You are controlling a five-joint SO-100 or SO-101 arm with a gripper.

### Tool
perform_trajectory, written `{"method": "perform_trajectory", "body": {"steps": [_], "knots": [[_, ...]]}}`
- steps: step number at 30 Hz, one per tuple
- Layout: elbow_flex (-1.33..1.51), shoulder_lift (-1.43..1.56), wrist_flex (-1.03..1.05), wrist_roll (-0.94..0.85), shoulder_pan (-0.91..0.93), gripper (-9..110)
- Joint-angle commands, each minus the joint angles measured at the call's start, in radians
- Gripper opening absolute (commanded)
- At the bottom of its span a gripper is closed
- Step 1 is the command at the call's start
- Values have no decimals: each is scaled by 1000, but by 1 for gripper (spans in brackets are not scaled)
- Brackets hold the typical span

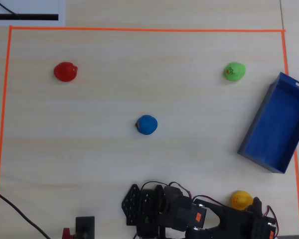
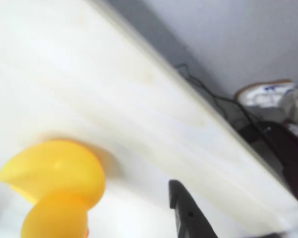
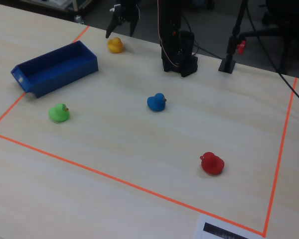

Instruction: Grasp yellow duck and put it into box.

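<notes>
Four ducks sit on your table, but only one matters, and it is the nearest to the arm. Your gripper (image 3: 118, 27) hangs directly above the yellow duck (image 3: 115, 45), jaws spread apart and holding nothing; in the wrist view the yellow duck (image 2: 52, 186) fills the lower left while one dark finger (image 2: 188, 213) shows to its right, so the toy looks off-centre between the fingers rather than bracketed. You will likely need to shift toward it before closing. The duck stands on the bare wood, near the orange tape line (image 1: 149, 30) that frames the work area, and close to the arm's base, which explains the folded, tucked pose of the arm in the overhead view.

Next out is the box (image 3: 65, 67), open-topped, empty, lying at an angle just beside the duck, a short carry away. Farther across the table the blue duck (image 3: 156, 102), green duck (image 3: 58, 113) and red duck (image 3: 211, 163) stand well apart, clear of your path.
</notes>
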Motion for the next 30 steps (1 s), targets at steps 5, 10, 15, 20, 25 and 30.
{"method": "perform_trajectory", "body": {"steps": [5, 10, 15, 20, 25, 30], "knots": [[-43, 2, 44, -21, -107, 49], [-44, -20, 37, -14, -115, 49], [-49, -71, -20, -26, -95, 49], [-54, -97, -71, -35, -86, 44], [-46, -97, -149, -55, -109, 9], [-8, -75, -273, -63, -115, 0]]}}
